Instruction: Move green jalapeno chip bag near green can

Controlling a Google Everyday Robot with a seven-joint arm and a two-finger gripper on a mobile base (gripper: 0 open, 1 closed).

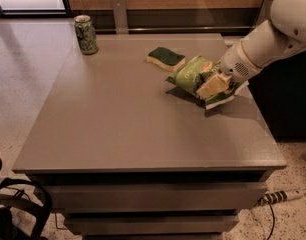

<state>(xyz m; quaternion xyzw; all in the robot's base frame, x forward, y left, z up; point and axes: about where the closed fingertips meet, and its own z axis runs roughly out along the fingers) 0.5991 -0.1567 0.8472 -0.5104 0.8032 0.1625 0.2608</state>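
The green can stands at the far left corner of the table. A sponge lies between it and the green jalapeno chip bag, which my pincer grips at the right. As I carry it left, the crinkly bag could slip free or clip the sponge.

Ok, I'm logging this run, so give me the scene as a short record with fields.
bag: green jalapeno chip bag, right side of the table in view
can: green can, upright, far left corner
sponge: sponge, between bag and can, close to bag
gripper: gripper, at the bag's end farthest from the can
task state: bag far from can
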